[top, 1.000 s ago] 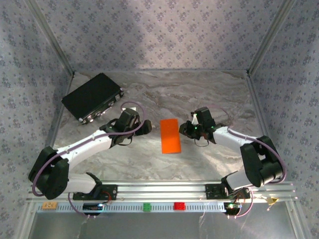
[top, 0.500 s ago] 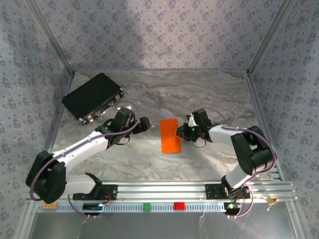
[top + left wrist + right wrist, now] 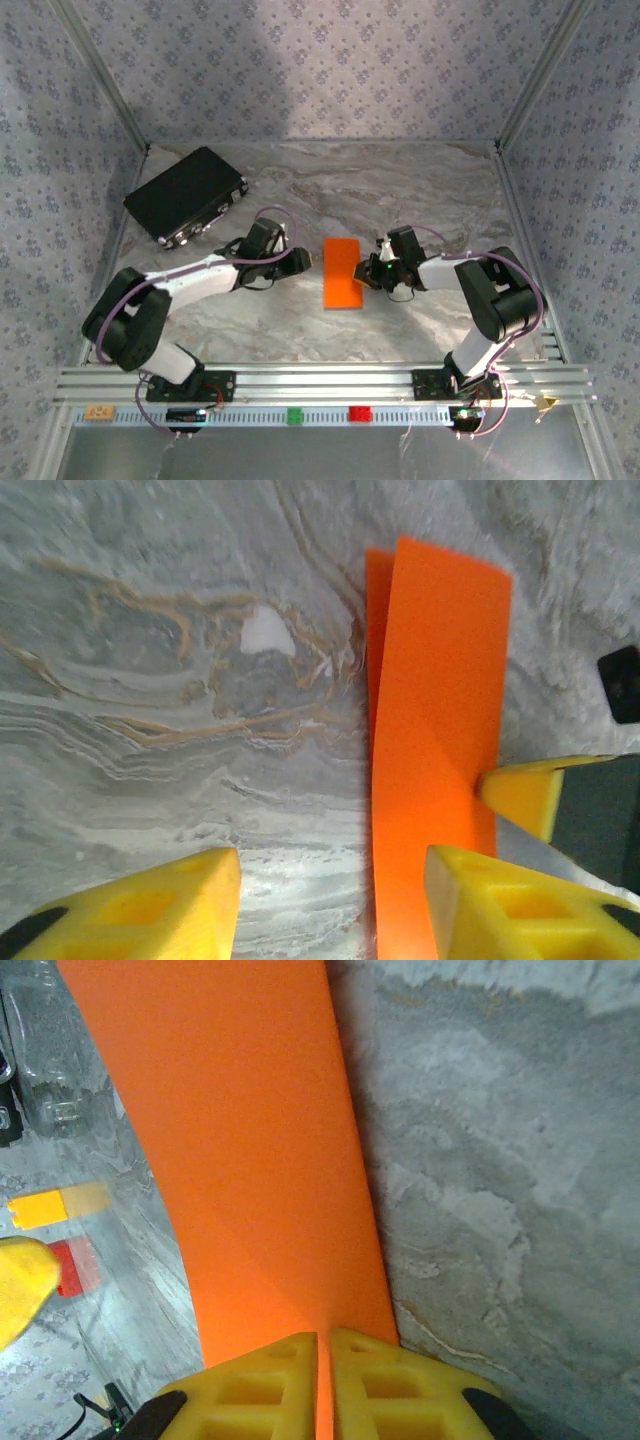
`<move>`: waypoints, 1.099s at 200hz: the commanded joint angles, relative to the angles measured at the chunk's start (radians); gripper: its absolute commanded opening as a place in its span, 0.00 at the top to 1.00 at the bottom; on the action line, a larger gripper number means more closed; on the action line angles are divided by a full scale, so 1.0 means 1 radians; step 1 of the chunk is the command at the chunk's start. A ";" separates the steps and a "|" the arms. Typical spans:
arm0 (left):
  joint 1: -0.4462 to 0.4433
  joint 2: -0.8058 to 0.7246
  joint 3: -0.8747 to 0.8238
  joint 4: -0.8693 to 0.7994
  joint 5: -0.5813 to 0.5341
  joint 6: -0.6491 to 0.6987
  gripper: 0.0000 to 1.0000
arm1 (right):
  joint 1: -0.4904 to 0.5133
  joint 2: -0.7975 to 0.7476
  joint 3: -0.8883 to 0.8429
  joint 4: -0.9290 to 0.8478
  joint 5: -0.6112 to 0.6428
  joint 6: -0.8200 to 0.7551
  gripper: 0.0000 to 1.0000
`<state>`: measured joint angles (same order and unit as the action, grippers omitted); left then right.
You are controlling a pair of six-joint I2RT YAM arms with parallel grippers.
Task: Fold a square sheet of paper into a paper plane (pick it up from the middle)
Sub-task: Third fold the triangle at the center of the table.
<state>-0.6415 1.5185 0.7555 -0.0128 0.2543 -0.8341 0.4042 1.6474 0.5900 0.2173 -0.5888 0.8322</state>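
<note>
The square sheet of paper [image 3: 342, 273] is bright orange and lies folded into a narrow rectangle on the marble table. My right gripper [image 3: 368, 272] is shut on its right long edge; in the right wrist view the paper [image 3: 250, 1130] runs away from the pinching fingers [image 3: 325, 1345]. My left gripper [image 3: 301, 260] is low at the paper's left side. In the left wrist view it [image 3: 335, 880] stands open, one finger [image 3: 520, 905] over the paper [image 3: 435, 730], the other [image 3: 150, 905] over bare table. A lower layer peeks out along the paper's left edge.
A black rectangular case [image 3: 186, 195] lies at the back left. An aluminium rail [image 3: 320, 385] with small orange [image 3: 97, 411], green [image 3: 295, 415] and red [image 3: 358, 413] blocks runs along the near edge. Patterned walls close in the table on three sides.
My left gripper has slid right to the paper's left edge and its jaws have narrowed. My right gripper has moved left onto the paper's right edge and pinched it.
</note>
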 commanded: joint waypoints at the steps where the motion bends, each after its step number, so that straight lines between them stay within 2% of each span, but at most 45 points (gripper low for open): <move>1: 0.001 0.053 0.054 0.081 0.133 -0.024 0.53 | 0.000 0.031 -0.039 -0.061 0.052 0.028 0.87; 37: -0.003 0.151 0.083 0.123 0.205 -0.064 0.62 | -0.001 0.032 -0.035 -0.073 0.059 0.028 0.87; 102: -0.027 0.273 0.114 0.175 0.290 -0.108 0.67 | -0.002 0.038 -0.033 -0.082 0.061 0.027 0.87; 220: -0.047 0.319 0.132 0.155 0.313 -0.107 0.75 | -0.004 0.024 -0.029 -0.090 0.063 0.028 0.87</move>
<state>-0.6827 1.8309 0.8673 0.1539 0.5533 -0.9447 0.4030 1.6474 0.5877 0.2218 -0.5884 0.8501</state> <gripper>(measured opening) 0.254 0.132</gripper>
